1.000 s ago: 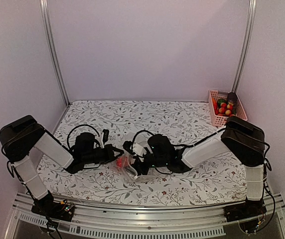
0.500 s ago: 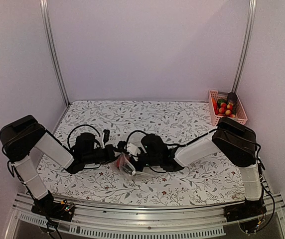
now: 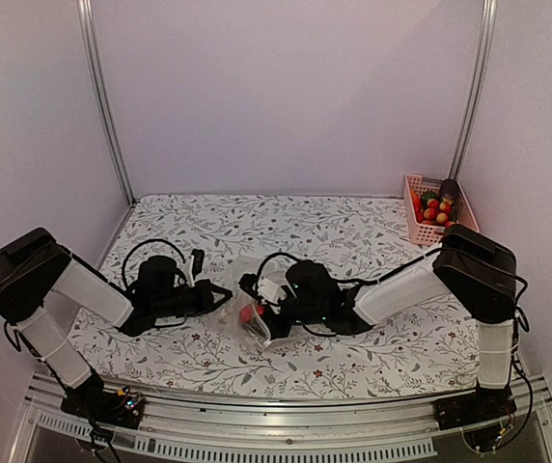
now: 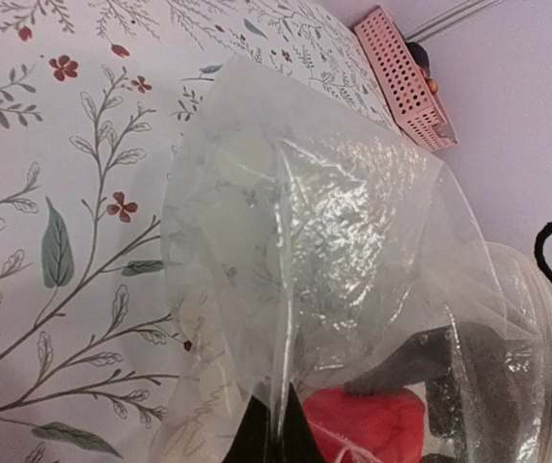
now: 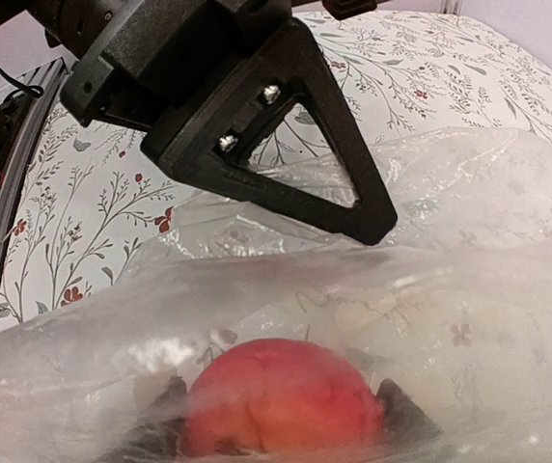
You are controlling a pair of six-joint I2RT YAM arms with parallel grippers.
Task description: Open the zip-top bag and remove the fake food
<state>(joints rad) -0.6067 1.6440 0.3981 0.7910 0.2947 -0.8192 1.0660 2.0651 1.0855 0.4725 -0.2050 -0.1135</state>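
Note:
The clear zip-top bag [image 3: 240,292] lies crumpled mid-table between my two grippers. My left gripper [image 4: 276,439] is shut on a fold of the bag's film [image 4: 353,222] and holds the mouth up. My right gripper [image 5: 286,420] reaches inside the bag. Its fingers [image 5: 160,420] grip a round red-orange piece of fake food [image 5: 281,395]. The same red piece [image 4: 372,424] shows through the plastic in the left wrist view and from above [image 3: 250,312]. The left gripper's black fingers [image 5: 286,145] loom just beyond the bag.
A pink slatted basket [image 3: 421,234] stands at the back right corner, seen also as the basket [image 4: 401,77] in the left wrist view. It holds several small red, green and orange fruits [image 3: 434,208]. Cables loop over both wrists. Side walls stand close.
My right gripper has narrowed its jaws around the red piece inside the bag. The left arm has drawn back leftward, stretching the bag's mouth. The red piece now sits slightly further right.

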